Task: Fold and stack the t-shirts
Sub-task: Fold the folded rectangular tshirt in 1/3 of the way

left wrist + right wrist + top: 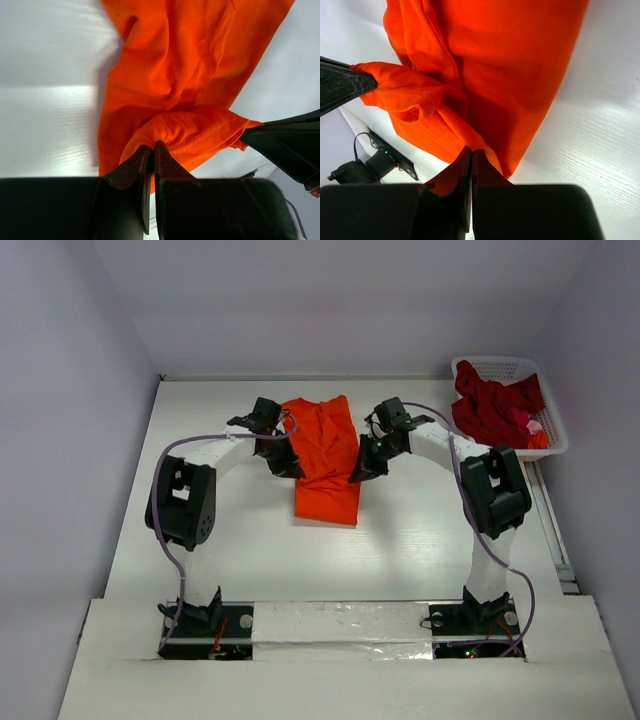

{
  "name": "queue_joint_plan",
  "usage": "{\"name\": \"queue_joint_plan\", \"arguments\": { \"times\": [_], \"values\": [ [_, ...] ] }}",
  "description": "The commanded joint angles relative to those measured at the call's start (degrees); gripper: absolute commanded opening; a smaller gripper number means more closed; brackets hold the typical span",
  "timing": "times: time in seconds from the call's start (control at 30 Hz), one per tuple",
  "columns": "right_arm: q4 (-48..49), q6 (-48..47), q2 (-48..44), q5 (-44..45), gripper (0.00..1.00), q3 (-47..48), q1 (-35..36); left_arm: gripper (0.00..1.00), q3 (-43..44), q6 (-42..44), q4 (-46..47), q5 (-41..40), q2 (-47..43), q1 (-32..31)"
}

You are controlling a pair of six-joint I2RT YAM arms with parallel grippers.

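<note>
Orange-red t-shirt (327, 455) has its raised fold pinched at either end by the closed left and right jaws.

A white worktop (400, 550) fills a small booth closed in by three plain, pale walls with a faint lilac-grey tint: a back wall (340, 300) along the far edge, a left wall (60, 440) and a right wall (610, 390) along the sides. The walls are bare and windowless. A thin pale rail (555, 540) runs beside the worktop's right edge. At the near edge lies a glossy silvery strip (340, 625), and below it a flat white ledge (340, 680). The light is soft and even, from above. Up close the worktop (45, 75) shows a fine grain and a bright sheen (600, 125).
</note>
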Motion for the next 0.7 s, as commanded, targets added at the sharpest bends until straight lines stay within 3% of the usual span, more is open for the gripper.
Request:
{"name": "queue_joint_plan", "arguments": {
  "times": [0.0,0.4,0.6,0.67],
  "values": [
    [0.16,-1.22,0.76,-0.30,0.00,2.89,-0.76,0.00,2.81,1.61,-0.20,-0.48,0.93,0.57],
    [0.69,-1.74,5.24,-0.31,0.00,6.66,-1.29,0.02,5.35,1.52,0.94,-0.31,3.82,1.62],
    [0.25,-2.01,6.74,0.31,0.00,9.13,-1.29,0.13,7.64,1.52,1.47,0.05,4.97,2.15],
    [0.07,-2.18,7.53,0.48,0.00,10.09,-1.29,0.22,8.17,1.44,1.91,0.13,5.23,2.15]
  ]
}}
